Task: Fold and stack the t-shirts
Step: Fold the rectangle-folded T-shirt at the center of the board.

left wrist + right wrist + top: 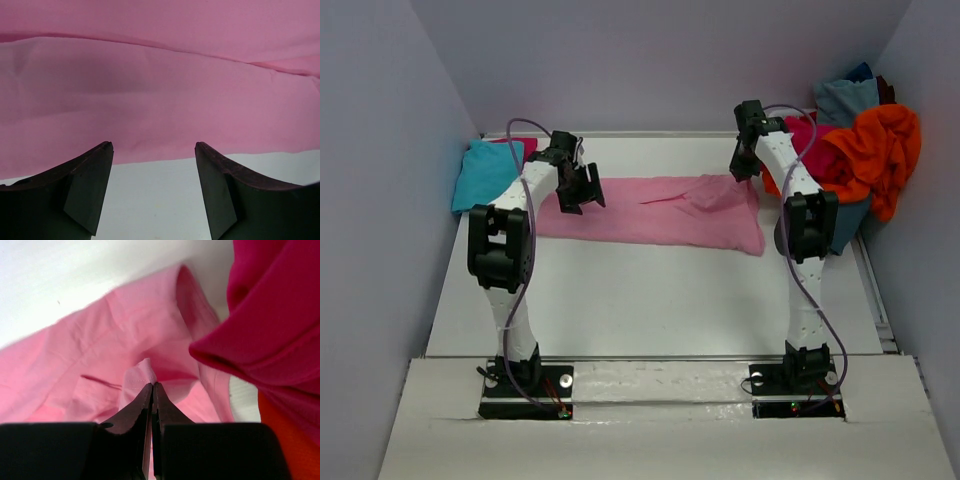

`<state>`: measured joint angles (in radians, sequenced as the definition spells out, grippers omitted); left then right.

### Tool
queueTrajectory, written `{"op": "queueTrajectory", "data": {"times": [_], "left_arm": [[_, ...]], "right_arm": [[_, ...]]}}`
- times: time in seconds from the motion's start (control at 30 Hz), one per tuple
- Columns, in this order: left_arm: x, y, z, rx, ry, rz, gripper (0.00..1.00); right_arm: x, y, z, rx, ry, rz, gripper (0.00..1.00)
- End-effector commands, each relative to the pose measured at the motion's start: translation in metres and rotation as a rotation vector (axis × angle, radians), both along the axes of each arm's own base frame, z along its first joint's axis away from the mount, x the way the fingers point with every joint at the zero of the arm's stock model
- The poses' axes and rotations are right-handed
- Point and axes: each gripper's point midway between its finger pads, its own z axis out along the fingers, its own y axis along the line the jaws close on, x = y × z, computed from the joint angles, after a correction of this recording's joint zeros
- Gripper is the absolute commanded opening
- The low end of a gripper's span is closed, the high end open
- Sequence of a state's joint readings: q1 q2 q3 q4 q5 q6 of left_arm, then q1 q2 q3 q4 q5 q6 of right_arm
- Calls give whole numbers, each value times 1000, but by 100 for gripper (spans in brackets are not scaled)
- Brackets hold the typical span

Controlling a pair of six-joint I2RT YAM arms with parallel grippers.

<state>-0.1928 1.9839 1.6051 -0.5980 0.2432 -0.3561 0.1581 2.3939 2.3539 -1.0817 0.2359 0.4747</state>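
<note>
A light pink t-shirt (pixel 650 210) lies spread across the far half of the table. My left gripper (pixel 582 190) hovers over its left end, open and empty. In the left wrist view the left gripper (pixel 152 147) shows bare table between its fingers (pixel 90 190), and the pink t-shirt (pixel 160 95) begins just beyond the tips. My right gripper (pixel 742 170) is at the shirt's far right corner. In the right wrist view the right gripper (pixel 152 385) is shut on a raised fold of the pink t-shirt (pixel 135 377).
A turquoise t-shirt (pixel 485 172) lies folded at the far left by the wall. A heap at the far right holds magenta (pixel 810 140), orange (pixel 880 150) and grey-blue (pixel 845 100) shirts. The magenta cloth (pixel 270 315) hangs close to the right gripper.
</note>
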Motion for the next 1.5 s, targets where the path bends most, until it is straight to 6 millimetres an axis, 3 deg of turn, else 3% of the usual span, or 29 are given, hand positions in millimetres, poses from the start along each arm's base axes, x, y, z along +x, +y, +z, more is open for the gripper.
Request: {"op": "queueTrajectory", "data": {"times": [0.0,0.17,0.23,0.27,0.33,0.57,0.7,1.0,1.47], "left_arm": [[1,-33,8,-45,-13,-100,77],[-1,-59,10,-70,-6,-155,77],[1,-59,9,-67,-1,-152,77],[0,-63,9,-67,-1,-162,77],[0,-64,8,-70,0,-163,77],[-2,-62,4,-59,14,-167,77],[-3,-61,3,-53,18,-169,77],[-6,-55,4,-21,24,-174,77],[-8,-56,1,-23,37,-180,77]], "right_arm": [[-12,13,31,66,-39,53,7],[-33,24,25,77,25,99,7],[-42,30,28,87,37,115,7],[-51,33,20,86,62,124,7],[-58,32,24,88,60,121,7],[-90,32,9,85,139,125,7],[-92,30,6,79,147,125,7],[-64,17,9,-20,139,91,7],[-90,-2,-17,-104,246,1,7]]}}
